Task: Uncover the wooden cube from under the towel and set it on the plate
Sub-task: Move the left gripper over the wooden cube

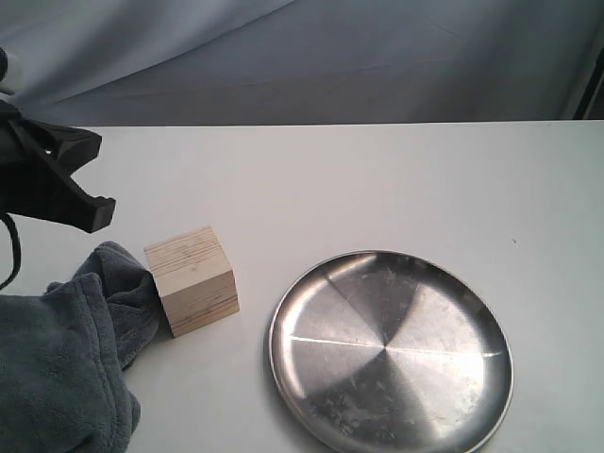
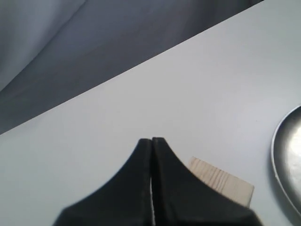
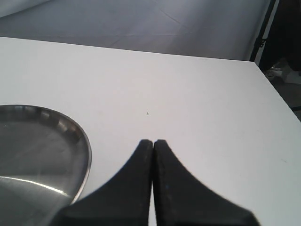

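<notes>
One towel (image 1: 57,377) touches the wooden cube (image 1: 193,280), plate (image 1: 392,349) nearby.

The pale, grain-lined cube (image 1: 192,279) stands uncovered on the table, its left side touching the bunched dark grey towel (image 1: 61,359), near but apart from the empty shiny plate (image 1: 391,351) to its right.

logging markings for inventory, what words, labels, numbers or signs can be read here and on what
None: no readable text in any view.
wooden cube: grain lines only.
plate: scuffs and reflections only.
towel: plain grey, no tag showing.
dark clutter beyond the table in the right wrist view: too blurred to read.
</notes>
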Robot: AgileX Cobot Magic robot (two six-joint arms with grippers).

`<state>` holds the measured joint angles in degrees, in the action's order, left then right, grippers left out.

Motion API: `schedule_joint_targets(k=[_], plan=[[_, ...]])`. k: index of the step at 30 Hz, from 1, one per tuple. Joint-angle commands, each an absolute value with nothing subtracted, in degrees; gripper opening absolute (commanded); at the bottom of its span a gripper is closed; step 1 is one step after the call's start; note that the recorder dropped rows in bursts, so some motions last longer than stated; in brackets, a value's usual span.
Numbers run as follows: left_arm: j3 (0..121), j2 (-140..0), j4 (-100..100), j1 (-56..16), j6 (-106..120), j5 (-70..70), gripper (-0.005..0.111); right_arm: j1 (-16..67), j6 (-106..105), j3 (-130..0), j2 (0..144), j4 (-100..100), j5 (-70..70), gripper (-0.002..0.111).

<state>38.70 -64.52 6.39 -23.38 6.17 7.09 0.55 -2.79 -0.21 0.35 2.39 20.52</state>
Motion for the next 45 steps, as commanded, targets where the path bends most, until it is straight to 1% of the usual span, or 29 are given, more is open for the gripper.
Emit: schedule_joint_targets(k=[1,4,7,9,19,38,40,43,45], plan=[[39.0,-64.3,6.2,-26.8,6.8,7.6,0.000,0.7,-3.0,0.0,0.0,2.1,20.0,0.000],[39.0,-64.3,6.2,-29.6,9.6,8.6,0.000,0.7,-3.0,0.0,0.0,2.1,20.0,0.000],[39.0,-64.3,6.2,-34.3,12.0,10.9,0.000,0.7,-3.0,0.0,0.0,2.1,20.0,0.000],[39.0,-64.3,6.2,-35.3,12.0,10.9,0.000,0.7,-3.0,0.0,0.0,2.1,20.0,0.000],[38.9,-64.3,4.8,-35.3,12.0,8.8,0.000,0.7,-3.0,0.0,0.0,2.1,20.0,0.000],[38.9,-64.3,5.3,-35.3,11.5,8.9,0.000,0.7,-3.0,0.0,0.0,2.1,20.0,0.000],[38.9,-64.9,6.8,-35.3,6.3,9.1,0.000,0.7,-3.0,0.0,0.0,2.1,20.0,0.000],[38.9,-66.3,15.6,-35.3,-6.4,10.0,0.000,0.7,-3.0,0.0,0.0,2.1,20.0,0.000],[39.0,-67.5,19.6,-35.3,-10.5,10.8,0.000,0.7,-3.0,0.0,0.0,2.1,20.0,0.000]])
